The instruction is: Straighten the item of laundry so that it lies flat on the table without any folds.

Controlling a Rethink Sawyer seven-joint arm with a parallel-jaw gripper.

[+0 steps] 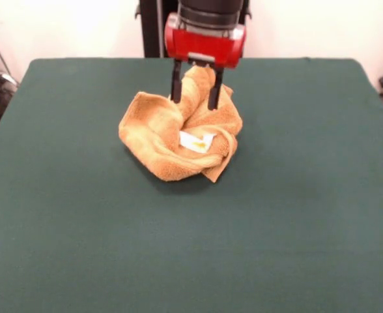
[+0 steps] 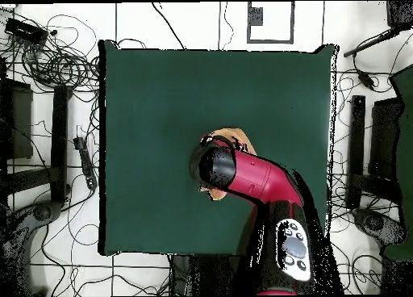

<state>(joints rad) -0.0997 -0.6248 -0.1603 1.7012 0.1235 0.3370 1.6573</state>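
The orange-tan towel [image 1: 172, 140] lies crumpled in a heap on the dark green table [image 1: 296, 208], a little toward the robot's side of the middle. Its white label [image 1: 197, 141] faces up among the folds. My gripper [image 1: 195, 96] comes down from above onto the heap's far part. Its two black fingers [image 1: 176, 85] stand on either side of a raised ridge of towel that reaches up to the red gripper body, but they are not closed on that ridge. In the overhead view the arm [image 2: 258, 181] covers most of the towel [image 2: 234, 138]; only orange edges show.
Green table top lies on all sides of the towel in the front view. In the overhead view cables and stands [image 2: 56, 68] surround the table beyond its edges [image 2: 103, 148].
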